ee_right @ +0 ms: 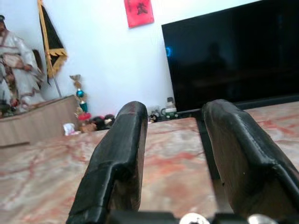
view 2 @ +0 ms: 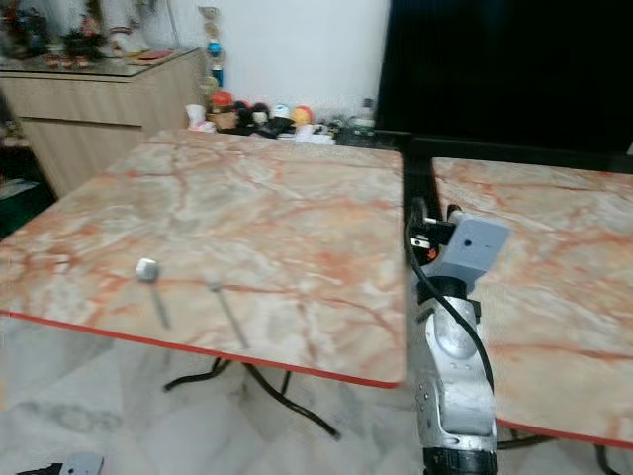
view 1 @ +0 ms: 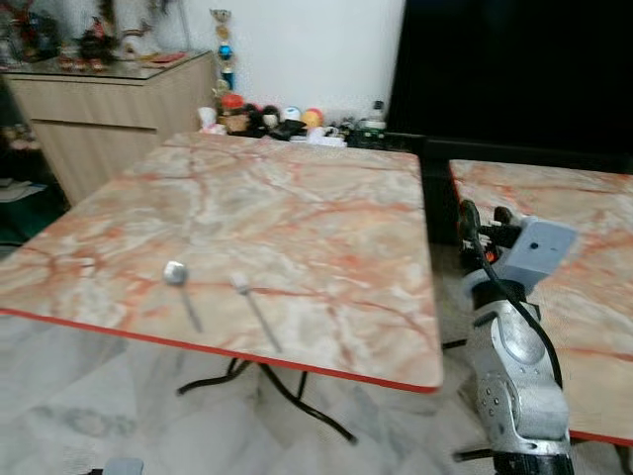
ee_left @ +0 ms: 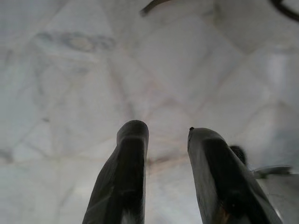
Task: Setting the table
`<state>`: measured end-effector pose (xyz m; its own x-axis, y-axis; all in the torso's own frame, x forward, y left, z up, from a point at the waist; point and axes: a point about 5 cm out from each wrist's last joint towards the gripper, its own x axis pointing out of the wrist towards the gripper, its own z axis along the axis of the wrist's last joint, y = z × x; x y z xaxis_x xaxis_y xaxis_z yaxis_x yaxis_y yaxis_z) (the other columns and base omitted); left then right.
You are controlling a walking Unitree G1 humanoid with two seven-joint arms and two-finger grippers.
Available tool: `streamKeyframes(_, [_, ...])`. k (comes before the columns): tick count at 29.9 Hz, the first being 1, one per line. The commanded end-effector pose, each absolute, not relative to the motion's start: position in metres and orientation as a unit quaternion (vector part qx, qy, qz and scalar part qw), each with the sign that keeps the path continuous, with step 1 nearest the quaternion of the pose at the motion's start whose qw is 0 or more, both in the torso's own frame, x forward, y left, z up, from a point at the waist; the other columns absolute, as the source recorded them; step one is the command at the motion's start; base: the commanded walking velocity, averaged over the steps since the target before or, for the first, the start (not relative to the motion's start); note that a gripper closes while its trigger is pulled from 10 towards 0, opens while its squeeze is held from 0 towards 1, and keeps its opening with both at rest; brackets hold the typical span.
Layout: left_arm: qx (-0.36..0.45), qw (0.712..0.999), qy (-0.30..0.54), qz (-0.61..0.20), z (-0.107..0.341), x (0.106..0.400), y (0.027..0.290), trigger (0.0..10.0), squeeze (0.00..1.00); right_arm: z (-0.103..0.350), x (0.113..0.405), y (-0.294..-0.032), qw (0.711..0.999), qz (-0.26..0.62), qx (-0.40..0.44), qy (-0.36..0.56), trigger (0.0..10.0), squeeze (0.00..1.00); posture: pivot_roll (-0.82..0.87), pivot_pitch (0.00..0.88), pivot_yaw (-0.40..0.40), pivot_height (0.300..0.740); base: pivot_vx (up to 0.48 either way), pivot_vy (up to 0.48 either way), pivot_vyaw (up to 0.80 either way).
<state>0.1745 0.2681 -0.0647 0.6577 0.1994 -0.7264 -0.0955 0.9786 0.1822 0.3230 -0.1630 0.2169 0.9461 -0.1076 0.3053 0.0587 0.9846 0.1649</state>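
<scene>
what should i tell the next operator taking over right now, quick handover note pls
Right gripper: open, empty, raised beside the right edge of the near marble table, in the gap before the second table.
Left gripper: open, empty, hanging low over the floor.
Things: a spoon and a fork lie side by side, apart, near the table's front edge, handles toward the robot.
Done: those two pieces are laid.
Left: no plate, bowl or glass is on the table; likely more to fetch.
</scene>
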Motion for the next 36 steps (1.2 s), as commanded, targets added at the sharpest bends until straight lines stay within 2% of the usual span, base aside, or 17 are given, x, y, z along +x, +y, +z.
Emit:
streamKeyframes(1, [0.061,0.905,0.413,0.077,-0.067,0.173,0.264,10.0,0.0,0.214,0.322,-0.171,0.983,-0.058,0.079,-0.154,10.0,0.0,-0.03,0.018,0.021,0.74,0.0,0.48,0.0])
streamKeyframes(19, [0.059,0.905,0.413,0.078,-0.068,0.171,0.264,10.0,0.0,0.209,0.323,-0.168,0.985,-0.054,0.08,-0.145,10.0,0.0,-0.02,0.026,0.019,0.74,0.0,0.48,0.0])
streamKeyframes(32, [0.053,0.909,0.406,0.074,-0.068,0.174,0.26,10.0,0.0,0.181,0.321,-0.176,0.993,-0.043,0.057,-0.099,10.0,0.0,-0.01,0.059,0.013,0.74,0.0,0.0,0.0])
streamKeyframes(36, [0.048,0.91,0.405,0.081,-0.068,0.174,0.261,10.0,0.0,0.161,0.314,-0.193,0.995,-0.07,0.032,-0.071,10.0,0.0,0.0,0.072,0.009,0.74,0.0,0.0,0.0])
